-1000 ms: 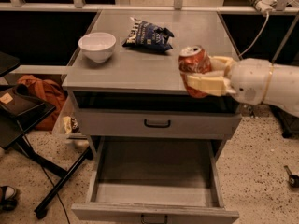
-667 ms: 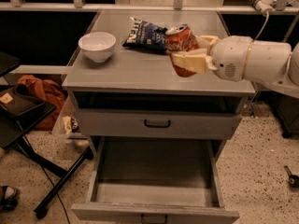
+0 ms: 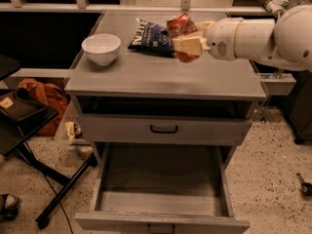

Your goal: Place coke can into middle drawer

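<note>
The coke can point(image 3: 178, 24), red-orange with white lettering, is tilted and held above the cabinet top point(image 3: 161, 74), just right of the dark blue chip bag point(image 3: 150, 36). My gripper point(image 3: 184, 42) reaches in from the right on a white arm point(image 3: 253, 35). Its cream fingers point(image 3: 189, 45) are shut across the can's middle. Below the top is a dark open slot point(image 3: 161, 107). Under it is a closed drawer front with a black handle point(image 3: 163, 129). The lowest drawer point(image 3: 161, 191) is pulled out and empty.
A white bowl point(image 3: 101, 48) stands at the left of the cabinet top. A black stand with a tray point(image 3: 22, 116) and orange cloth point(image 3: 41, 94) are on the floor to the left. A counter edge point(image 3: 146, 6) runs behind.
My gripper has carried the can from the cabinet's right front edge up and to the left, and it now hangs beside the chip bag.
</note>
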Controlling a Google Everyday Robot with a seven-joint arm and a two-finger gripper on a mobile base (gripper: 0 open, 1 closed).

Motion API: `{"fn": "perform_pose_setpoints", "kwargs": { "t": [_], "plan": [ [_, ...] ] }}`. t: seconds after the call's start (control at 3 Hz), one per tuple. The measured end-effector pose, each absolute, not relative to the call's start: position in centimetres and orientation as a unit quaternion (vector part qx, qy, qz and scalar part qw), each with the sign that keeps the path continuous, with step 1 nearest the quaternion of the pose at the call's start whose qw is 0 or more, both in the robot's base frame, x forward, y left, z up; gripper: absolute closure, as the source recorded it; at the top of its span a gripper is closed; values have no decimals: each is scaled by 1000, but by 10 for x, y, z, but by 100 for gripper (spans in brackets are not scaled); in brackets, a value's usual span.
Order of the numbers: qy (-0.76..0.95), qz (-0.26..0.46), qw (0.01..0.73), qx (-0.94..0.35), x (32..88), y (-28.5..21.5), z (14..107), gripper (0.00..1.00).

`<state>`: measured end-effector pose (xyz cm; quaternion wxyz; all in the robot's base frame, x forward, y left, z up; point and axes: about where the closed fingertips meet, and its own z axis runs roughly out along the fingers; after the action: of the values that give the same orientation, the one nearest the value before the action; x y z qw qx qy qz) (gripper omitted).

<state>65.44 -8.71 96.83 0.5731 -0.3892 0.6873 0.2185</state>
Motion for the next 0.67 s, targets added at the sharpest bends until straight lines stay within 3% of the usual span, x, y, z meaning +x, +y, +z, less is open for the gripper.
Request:
{"fn": "perform_pose_setpoints", "kwargs": {
  "t": [0.67],
  "plan": [
    [730, 206, 533, -375, 691, -110, 927, 100]
  ]
}}
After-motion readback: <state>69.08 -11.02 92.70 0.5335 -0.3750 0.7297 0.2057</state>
